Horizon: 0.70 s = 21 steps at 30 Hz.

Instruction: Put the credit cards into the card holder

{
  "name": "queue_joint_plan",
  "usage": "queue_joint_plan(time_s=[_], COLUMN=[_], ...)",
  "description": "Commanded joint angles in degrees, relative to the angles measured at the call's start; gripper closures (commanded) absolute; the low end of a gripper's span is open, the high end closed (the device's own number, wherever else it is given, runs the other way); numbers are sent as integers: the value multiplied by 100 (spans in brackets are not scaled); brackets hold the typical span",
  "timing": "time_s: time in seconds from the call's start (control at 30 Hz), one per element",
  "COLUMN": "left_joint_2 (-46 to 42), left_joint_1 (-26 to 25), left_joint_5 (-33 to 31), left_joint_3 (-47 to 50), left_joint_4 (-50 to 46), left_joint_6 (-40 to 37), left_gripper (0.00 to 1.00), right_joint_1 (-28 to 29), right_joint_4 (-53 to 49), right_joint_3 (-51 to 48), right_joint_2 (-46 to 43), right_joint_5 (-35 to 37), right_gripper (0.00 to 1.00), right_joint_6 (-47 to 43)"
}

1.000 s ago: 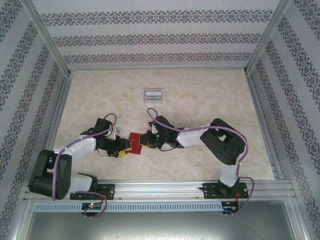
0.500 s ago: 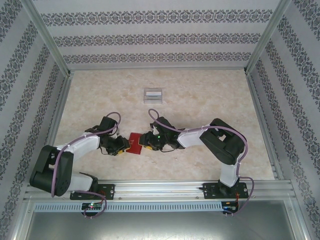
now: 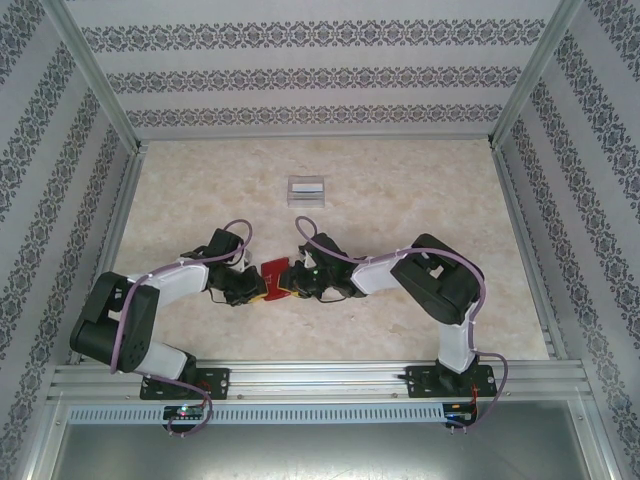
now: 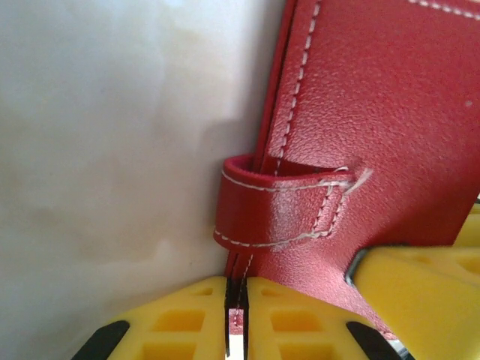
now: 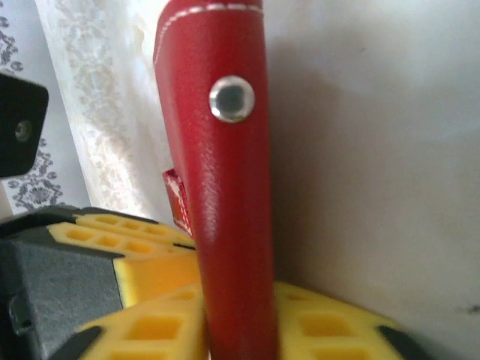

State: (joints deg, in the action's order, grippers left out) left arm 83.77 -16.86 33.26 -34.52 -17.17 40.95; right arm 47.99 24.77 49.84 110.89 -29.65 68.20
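Barely begun: left gripper (image 4: 236, 304) and right gripper (image 5: 240, 330) both pinched near-shut on wallet (image 4: 375, 150) between them; clear box well beyond, something white in it; all cards left to place.

This is a robot lab cell, not a lived-in room. A left arm (image 3: 170, 282) and a right arm (image 3: 432, 285) are bolted to an aluminium rail (image 3: 320, 376) behind the jaws. The marble-look counter (image 3: 420, 200) beneath the jaws is boxed in beyond and on either side by panels (image 3: 300, 80) of patterned wallpaper. Bare aluminium posts (image 3: 94, 75) hold them.
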Motion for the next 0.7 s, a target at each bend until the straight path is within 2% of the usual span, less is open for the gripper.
queue_joint_plan(time_s=[0.0,0.07,0.13,0.23,0.3,0.4,0.5,0.6,0.67], left_joint_2=[215,48,-267,-911,-1175,-1135,-1058,-989,-836], left_joint_1=[-93,-98,-91,-98,-86,-81,-87,-76,-79], left_joint_5=[-68,-94,-47,-315,-617,-836,-894,-874,-689], left_joint_3=[141,87,7,-147,-377,-881,-1064,-1039,-1096], left_joint_4=[151,84,35,-194,-524,-1027,-1015,-709,-615], left_joint_6=[-43,-49,-19,53,-11,-191,-177,-121,-98], left_gripper=[85,74,55,47,40,38,36,35,34], right_joint_1=[-9,-34,-93,-186,-204,-208,-144,-15,88], right_joint_4=[68,-6,-235,-1215,-2457,-4447,-5835,-6697,-6975], right_joint_3=[-43,-155,-300,-363,-221,156,466,762,934], right_joint_2=[28,-122,-355,-902,-1415,-2065,-2465,-2573,-2489], right_joint_5=[96,183,276,539,1077,2336,3644,4660,4938], right_gripper=[84,89,90,92,91,88,87,86,86], right_joint_6=[-28,-108,-227,-776,-1503,-2359,-2828,-3008,-2969])
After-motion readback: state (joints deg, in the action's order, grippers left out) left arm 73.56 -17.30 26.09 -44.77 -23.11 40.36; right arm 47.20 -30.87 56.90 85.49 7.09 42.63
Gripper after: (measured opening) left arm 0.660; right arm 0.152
